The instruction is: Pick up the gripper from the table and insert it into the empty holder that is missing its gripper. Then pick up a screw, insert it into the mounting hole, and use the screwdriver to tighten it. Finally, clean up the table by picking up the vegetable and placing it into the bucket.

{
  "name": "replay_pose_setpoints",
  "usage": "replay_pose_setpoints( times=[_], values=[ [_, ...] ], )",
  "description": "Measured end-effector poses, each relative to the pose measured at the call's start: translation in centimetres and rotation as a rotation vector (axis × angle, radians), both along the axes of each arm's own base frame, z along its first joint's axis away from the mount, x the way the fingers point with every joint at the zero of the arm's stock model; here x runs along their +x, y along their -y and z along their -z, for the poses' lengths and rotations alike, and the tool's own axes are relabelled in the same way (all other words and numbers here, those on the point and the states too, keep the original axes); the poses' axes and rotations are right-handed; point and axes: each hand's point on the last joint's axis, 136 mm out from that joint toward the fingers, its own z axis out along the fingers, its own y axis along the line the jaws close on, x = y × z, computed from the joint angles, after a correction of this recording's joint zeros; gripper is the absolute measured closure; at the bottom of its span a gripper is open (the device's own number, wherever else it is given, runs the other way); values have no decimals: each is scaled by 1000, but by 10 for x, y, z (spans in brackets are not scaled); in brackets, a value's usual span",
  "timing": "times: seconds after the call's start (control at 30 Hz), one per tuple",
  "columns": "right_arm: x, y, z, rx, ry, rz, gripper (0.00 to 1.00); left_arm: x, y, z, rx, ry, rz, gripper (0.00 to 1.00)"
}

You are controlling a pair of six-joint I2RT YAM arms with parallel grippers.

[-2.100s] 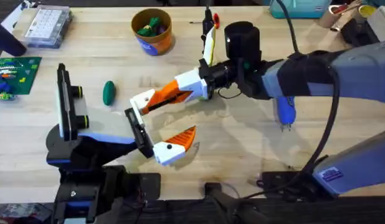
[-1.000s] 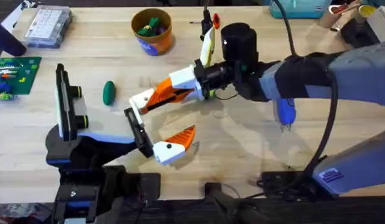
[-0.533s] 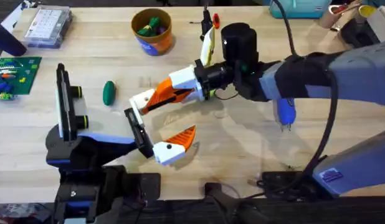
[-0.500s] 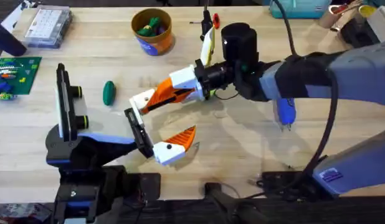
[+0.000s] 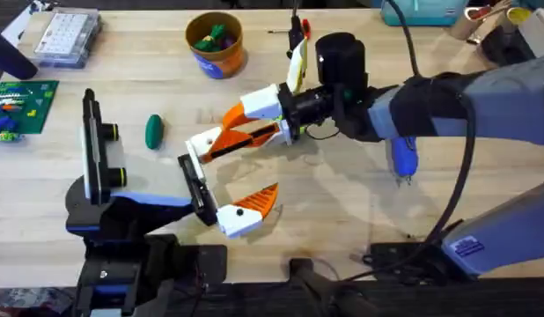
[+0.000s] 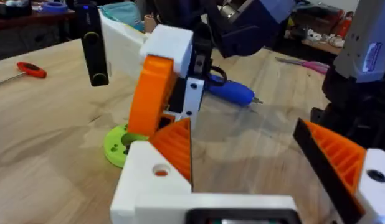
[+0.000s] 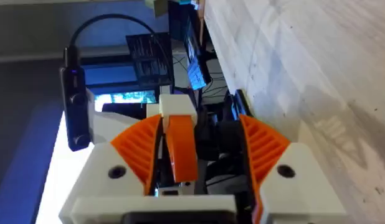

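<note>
Overhead view, right gripper (image 5: 221, 139) fingers opening around an orange and white gripper piece (image 5: 246, 123), apparently at the left gripper (image 5: 221, 187) whose fingers are spread, vegetable (image 5: 154, 131) laid on the bench (image 5: 342, 211), bucket (image 5: 214, 44) well apart.

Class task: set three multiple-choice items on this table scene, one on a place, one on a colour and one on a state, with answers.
1. Where is the vegetable?
A. In the bucket
B. On the bare table
C. In a gripper

2. What colour is the bucket's outside?
A. Blue
B. Red
C. White

3. What is the right gripper doing?
A. Hanging open and empty
B. Holding the vegetable
C. Opening around an orange and white part

Answers:
1. B. The vegetable lies alone on the wood, away from the bucket.
2. A. Its wall is blue under an orange rim.
3. C. The right gripper has the orange and white part between its pads.
</note>
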Motion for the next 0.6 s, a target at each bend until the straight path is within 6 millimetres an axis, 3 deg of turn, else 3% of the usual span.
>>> replay_pose_setpoints(
  times=[0.1, 0.23, 0.6],
  values=[
    [6, 5, 0, 1, -2, 17, 218, 0, 0, 0, 0, 0, 0, 11],
    [21, 18, 0, 3, -4, 60, 16, 0, 0, 0, 0, 0, 0, 11],
    [59, 52, 0, 2, -5, 184, 7, 0, 0, 0, 0, 0, 0, 11]
  ],
)
